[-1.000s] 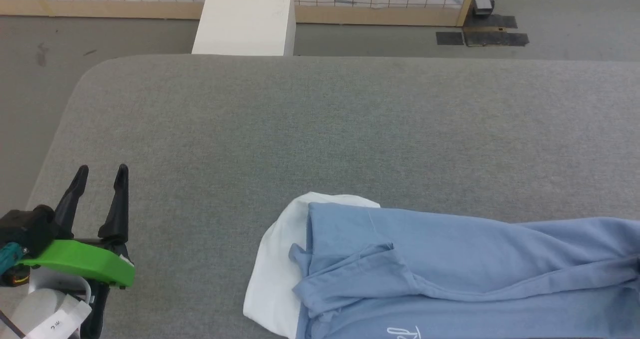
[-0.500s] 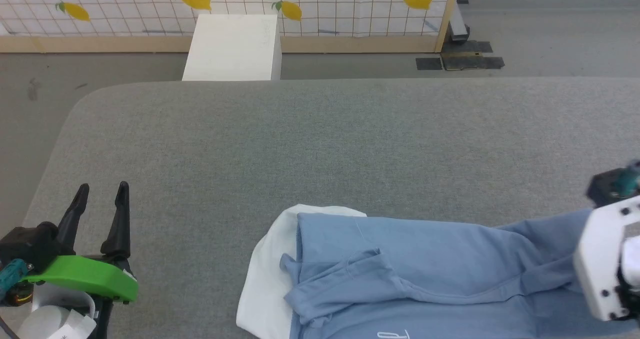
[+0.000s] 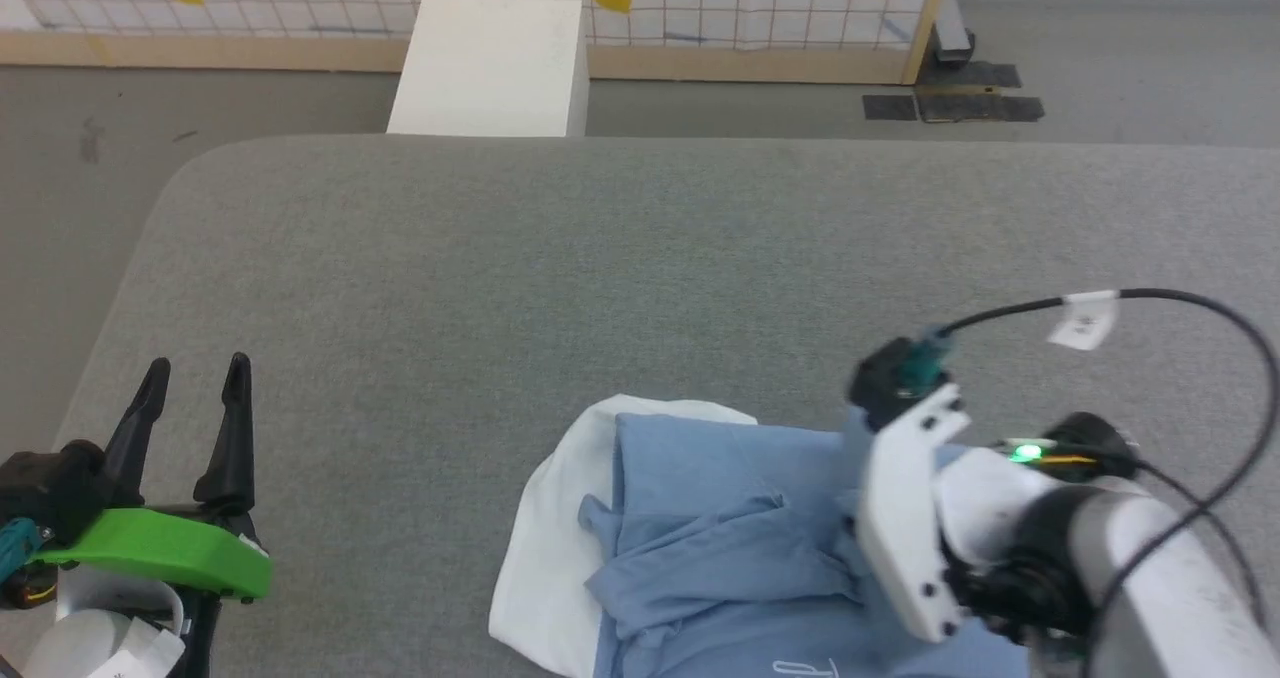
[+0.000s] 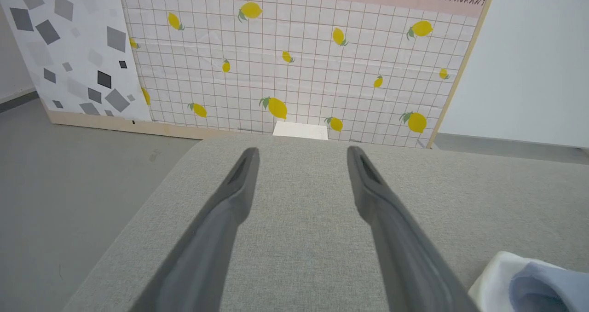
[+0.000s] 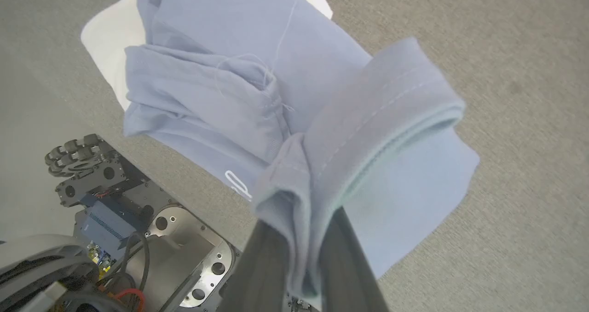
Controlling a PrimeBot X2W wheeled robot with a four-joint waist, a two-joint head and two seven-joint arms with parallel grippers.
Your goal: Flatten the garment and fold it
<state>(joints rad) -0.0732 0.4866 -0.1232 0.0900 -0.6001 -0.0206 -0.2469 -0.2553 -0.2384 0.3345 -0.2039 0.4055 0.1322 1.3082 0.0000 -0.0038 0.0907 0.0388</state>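
The right end effector [image 5: 301, 238] is clamped nearly shut on a doubled hem [image 5: 382, 114] of the garment [image 3: 720, 518], the blue cloth bunched between its two fingers and draped over them. A second ago this arm was out of the head view and the garment ran flat to the right, out past that view's edge. Half a second ago the right arm [image 3: 1000, 518] was just entering at the right. Now it hangs over the middle of the garment, and the cloth it carries has come across with it, so the right part is doubled back toward the left.

The garment lies along the near edge of the grey bench [image 3: 600, 258], right of its middle. The white cloth under the garment sticks out toward the bench's left end and has kept its place, and the crumpled sleeve beside it looks the same as before. The top of a white script logo [image 3: 805, 668] shows at the near edge.

The left end effector [image 3: 198, 363] has not stirred. It hovers by the near left corner of the bench with its fingers spread wide and nothing between them, well apart from the garment.

The head camera has shifted a little, so the white box [image 3: 490, 68] beyond the far edge sits differently in that view.
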